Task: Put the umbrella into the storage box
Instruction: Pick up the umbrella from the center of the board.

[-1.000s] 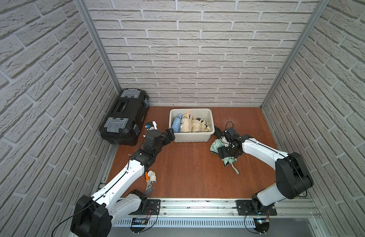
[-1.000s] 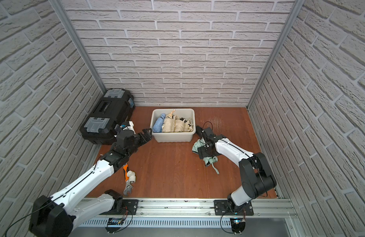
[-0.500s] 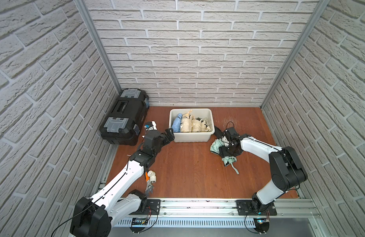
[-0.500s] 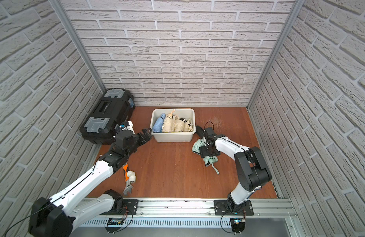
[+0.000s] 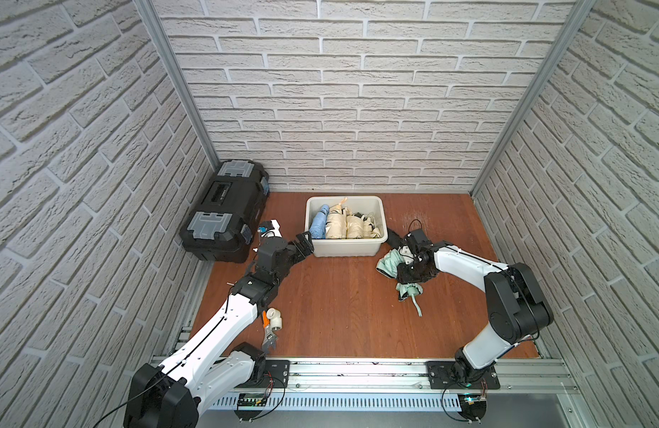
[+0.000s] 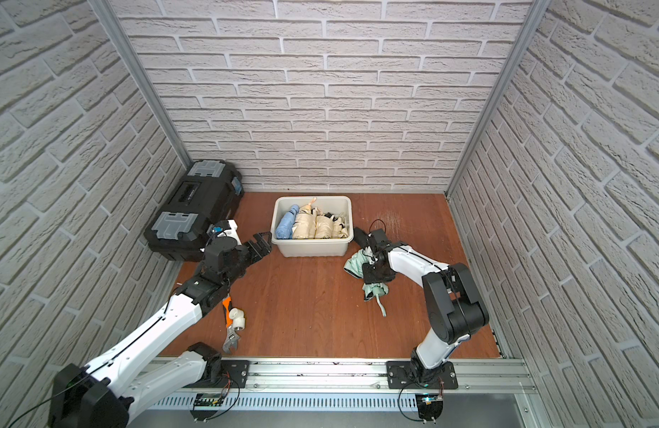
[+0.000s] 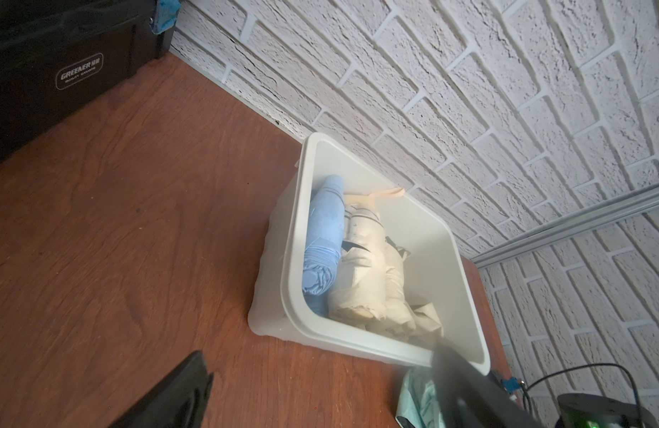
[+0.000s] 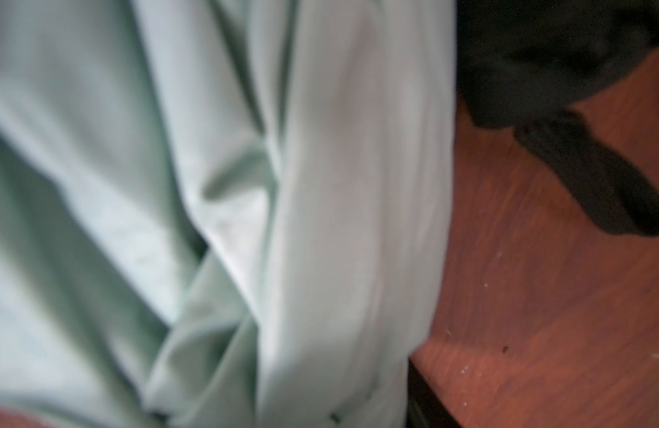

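Nearest us on the bench (image 5: 339,326), one adjustable wrench (image 5: 269,333) and one white pipe fitting (image 5: 275,319) are lying together by the left arm. Farther in, the one mint-green umbrella (image 5: 408,291) outside the box is lying folded on the bench, its long axis running roughly near to far and its strap trailing toward us. The right end effector (image 5: 409,273) is sitting directly over its middle, with fabric filling the right wrist view, and the jaws are clamped on it. The right arm is plainly the nearer one. The left end effector (image 5: 305,244) is hovering empty, jaws wide apart, just beside the near left corner of the one storage box (image 5: 346,249). That box is standing just beyond the umbrella and to its left, holding one pale-blue folded umbrella and at least two cream ones. We are judging that the carry must go up, leftward and over the rim. Farthest back, one black toolbox (image 5: 224,211) is resting by the left wall.
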{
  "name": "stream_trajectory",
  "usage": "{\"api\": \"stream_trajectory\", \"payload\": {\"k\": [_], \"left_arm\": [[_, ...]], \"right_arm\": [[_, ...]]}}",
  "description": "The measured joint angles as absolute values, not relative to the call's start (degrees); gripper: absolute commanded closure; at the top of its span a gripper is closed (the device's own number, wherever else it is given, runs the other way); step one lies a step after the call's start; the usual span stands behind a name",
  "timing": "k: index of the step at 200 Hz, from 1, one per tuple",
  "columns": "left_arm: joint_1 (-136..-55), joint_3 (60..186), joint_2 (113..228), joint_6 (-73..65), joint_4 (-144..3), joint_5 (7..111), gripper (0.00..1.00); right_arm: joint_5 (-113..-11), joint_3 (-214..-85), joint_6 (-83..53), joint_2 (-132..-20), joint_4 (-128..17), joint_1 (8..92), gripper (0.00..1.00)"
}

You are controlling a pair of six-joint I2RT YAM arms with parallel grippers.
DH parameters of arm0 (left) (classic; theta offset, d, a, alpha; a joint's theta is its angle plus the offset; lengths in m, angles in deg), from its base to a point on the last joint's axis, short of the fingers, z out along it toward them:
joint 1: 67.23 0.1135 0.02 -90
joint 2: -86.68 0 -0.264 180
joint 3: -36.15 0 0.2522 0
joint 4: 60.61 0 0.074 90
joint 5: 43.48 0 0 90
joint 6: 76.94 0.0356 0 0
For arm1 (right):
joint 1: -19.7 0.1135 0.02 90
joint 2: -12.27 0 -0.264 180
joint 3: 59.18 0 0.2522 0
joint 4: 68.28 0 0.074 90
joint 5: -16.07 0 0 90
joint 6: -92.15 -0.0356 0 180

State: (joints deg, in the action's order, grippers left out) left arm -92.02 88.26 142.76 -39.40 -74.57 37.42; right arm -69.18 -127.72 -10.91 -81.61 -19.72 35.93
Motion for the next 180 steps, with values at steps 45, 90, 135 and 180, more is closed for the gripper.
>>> {"api": "stream_trajectory", "payload": {"k": [45, 90, 135, 180], "left_arm": [[-92.0, 91.5, 143.3, -41.9, -79.1, 39.2, 0.03], [-92.0, 102.6, 144.5, -44.0, -89.5, 46.4, 0.02], [-92.0, 109.8, 148.3, -45.5, -92.5, 55.7, 0.02], [-92.0, 114.8, 153.5, -44.9, -92.0, 65.8, 0.02]], "right_arm": [[-67.6, -123.0, -12.4, -72.5, -16.0, 35.9, 0.68], [-67.0, -124.2, -11.7, -57.5, -11.9, 36.5, 0.71], [-64.9, -133.6, -1.5, -54.1, -8.6, 39.4, 0.76], [-62.0, -144.2, 15.4, -58.5, -5.5, 43.7, 0.78]]}}
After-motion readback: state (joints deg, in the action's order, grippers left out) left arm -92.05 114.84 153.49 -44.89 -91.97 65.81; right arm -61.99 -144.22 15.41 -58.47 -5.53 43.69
